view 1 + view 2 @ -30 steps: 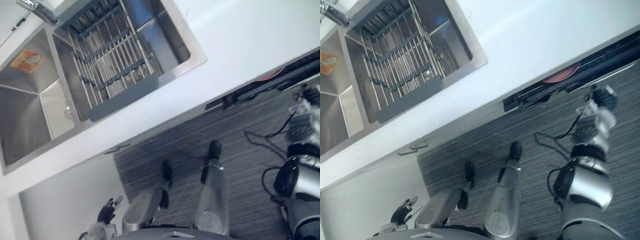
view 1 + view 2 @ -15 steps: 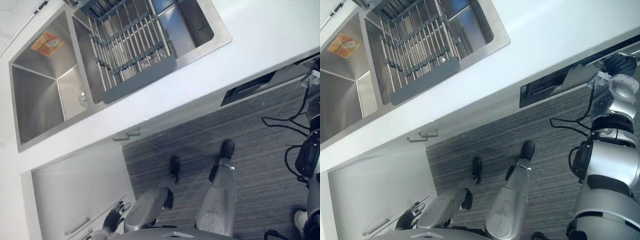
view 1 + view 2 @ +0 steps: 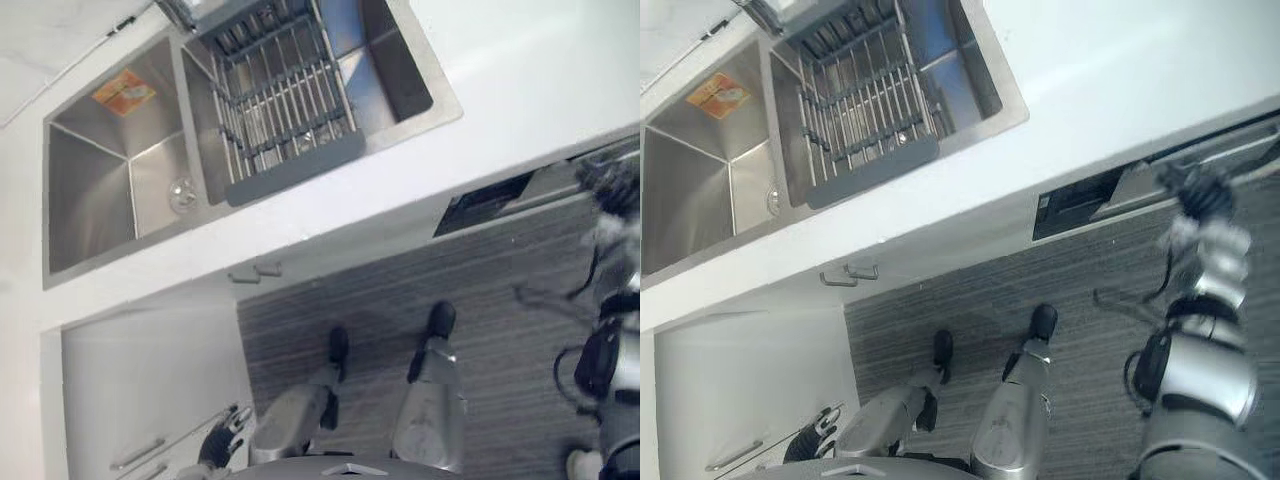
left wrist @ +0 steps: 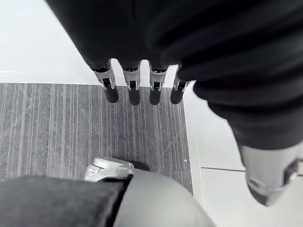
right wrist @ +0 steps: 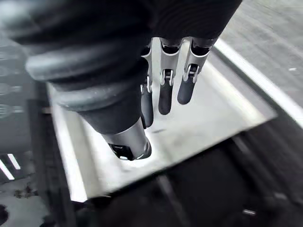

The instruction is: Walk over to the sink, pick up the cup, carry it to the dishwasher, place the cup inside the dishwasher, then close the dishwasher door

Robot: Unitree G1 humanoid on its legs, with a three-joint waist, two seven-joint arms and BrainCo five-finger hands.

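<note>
The dishwasher door stands ajar under the white counter, leaving a narrow dark gap along its top edge. My right hand is up at that edge. In the right wrist view its fingers are straight and hold nothing, just over the door's steel inner panel. My left hand hangs low at my left side with its fingers straight and empty above the floor.
A steel double sink with a grey dish rack and a faucet is set into the counter at the left. White cabinet fronts with handles run below it. The floor is grey striped carpet.
The camera has shifted, so the sink sits differently in view. My right hand's fingers have straightened from a curl, up by the door's top edge. The door's gap has narrowed.
</note>
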